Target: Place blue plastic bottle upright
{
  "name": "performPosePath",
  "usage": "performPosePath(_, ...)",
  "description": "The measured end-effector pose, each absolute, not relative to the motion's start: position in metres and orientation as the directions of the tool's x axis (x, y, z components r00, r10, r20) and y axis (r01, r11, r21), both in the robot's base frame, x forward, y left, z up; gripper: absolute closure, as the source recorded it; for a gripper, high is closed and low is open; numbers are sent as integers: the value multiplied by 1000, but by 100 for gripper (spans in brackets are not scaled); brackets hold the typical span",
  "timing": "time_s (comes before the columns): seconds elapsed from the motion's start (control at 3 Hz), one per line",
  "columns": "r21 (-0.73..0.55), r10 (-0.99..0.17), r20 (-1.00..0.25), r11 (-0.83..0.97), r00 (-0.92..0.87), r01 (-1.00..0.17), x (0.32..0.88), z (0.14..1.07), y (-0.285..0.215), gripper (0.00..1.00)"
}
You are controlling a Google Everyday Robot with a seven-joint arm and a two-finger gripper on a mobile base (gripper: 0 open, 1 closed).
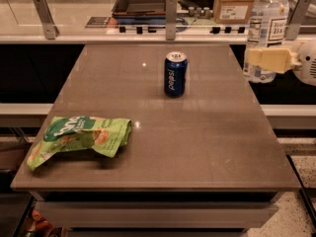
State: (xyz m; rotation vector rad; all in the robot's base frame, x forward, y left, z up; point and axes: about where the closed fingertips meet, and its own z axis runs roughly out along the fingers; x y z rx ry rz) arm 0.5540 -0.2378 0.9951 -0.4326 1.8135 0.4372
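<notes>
Far right, just past table (197,147) edge: gripper (269,59) clamped around lower body of blue plastic bottle (266,23), held about upright, well apart from everything else. Mid-far on table: dark blue can (175,74), standing. Near left: green snack bag (79,137), lying flat.

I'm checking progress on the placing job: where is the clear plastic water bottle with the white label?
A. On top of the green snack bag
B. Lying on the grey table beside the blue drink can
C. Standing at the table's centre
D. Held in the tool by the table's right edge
D: the tool is clamped around the clear plastic water bottle with the white label, holding it roughly upright by the right edge of the grey table, to the right of the blue drink can.
</notes>
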Motion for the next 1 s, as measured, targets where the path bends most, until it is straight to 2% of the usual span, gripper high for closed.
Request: performPosePath(1.0, -80, -178, -981, 744, -81, -663, 583, 968, -206, 100)
